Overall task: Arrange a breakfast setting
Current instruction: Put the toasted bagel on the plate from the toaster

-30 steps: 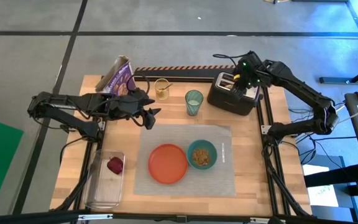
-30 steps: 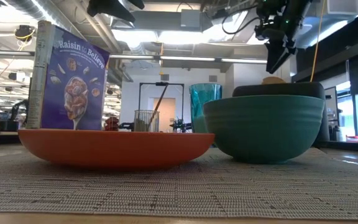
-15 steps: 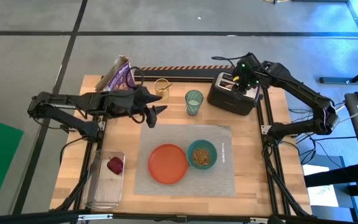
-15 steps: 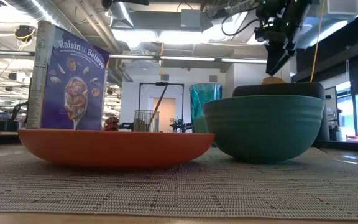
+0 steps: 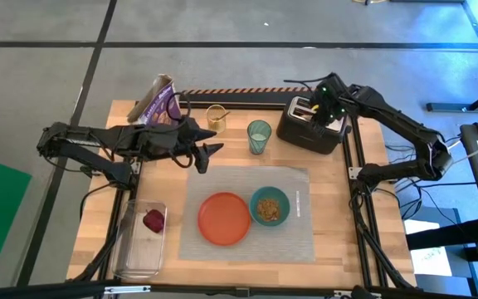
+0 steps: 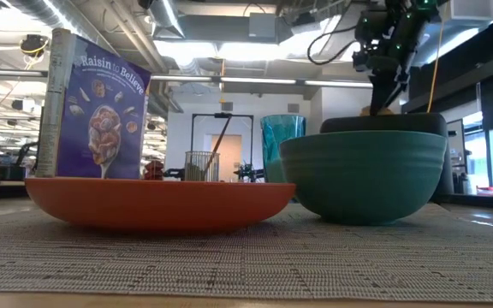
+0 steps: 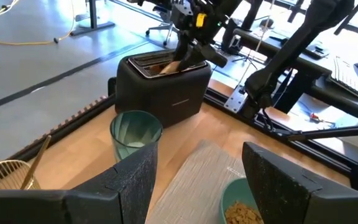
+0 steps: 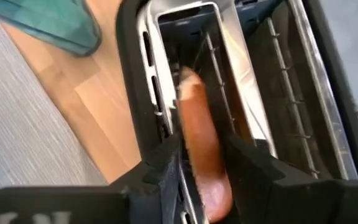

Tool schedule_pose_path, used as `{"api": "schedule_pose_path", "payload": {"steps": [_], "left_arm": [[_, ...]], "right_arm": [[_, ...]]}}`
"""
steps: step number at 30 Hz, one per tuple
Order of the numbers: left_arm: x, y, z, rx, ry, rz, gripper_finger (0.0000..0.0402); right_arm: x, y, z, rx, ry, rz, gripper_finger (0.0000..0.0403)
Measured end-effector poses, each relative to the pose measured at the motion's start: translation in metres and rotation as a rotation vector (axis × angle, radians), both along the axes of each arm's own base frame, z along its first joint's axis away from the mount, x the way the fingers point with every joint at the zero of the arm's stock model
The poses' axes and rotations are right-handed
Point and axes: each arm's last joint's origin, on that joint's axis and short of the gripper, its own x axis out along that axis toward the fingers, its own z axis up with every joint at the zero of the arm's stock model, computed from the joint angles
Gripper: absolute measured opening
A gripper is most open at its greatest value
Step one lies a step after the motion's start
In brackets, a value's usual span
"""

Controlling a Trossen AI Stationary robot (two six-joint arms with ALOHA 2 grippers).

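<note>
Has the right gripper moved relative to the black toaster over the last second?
Yes. In the low view the right gripper has dropped toward the black toaster, its jaws now around the brown bagel-like ring in the slot.

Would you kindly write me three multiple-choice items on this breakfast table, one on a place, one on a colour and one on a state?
1. Where is the dark red fruit?
A. on the round orange plate
B. in the clear plastic tray
C. in the black toaster

2. What colour is the bowl holding cereal?
A. teal
B. gold
C. purple

3. What is the right gripper doing?
A. resting on the grey woven placemat
B. holding the translucent green cup
C. reaching into a toaster slot, fingers either side of the brown bagel piece

Answers: 1 B, the high view shows the fruit in the tray; 2 A, the bowl is teal; 3 C, the right wrist view shows it.
</note>
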Motion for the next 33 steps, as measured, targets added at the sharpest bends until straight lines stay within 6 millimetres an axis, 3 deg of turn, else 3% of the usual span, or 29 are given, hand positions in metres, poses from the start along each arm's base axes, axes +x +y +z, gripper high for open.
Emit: {"api": "schedule_pose_path", "payload": {"steps": [4,11,18,26,33], "left_arm": [[0.002,0.000,-0.002,-0.020,-0.001,0.009,0.0230],[0.007,-0.001,-0.006,-0.018,0.022,0.008,0.0230],[0.011,-0.001,-0.010,-0.017,0.035,0.008,0.0230],[0.019,0.006,-0.011,-0.010,0.017,0.023,0.0230],[0.050,0.019,-0.010,0.024,-0.118,-0.092,0.0231]], "right_arm": [[0.000,0.000,-0.005,-0.017,0.013,-0.027,0.0095],[-0.005,0.003,0.006,-0.094,-0.044,-0.048,0.0010],[-0.013,0.011,0.042,-0.167,-0.140,-0.054,0.0018],[-0.013,0.028,0.078,0.044,-0.517,0.084,0.0012],[-0.001,0.046,0.098,0.143,-0.741,0.203,0.0006]]}}
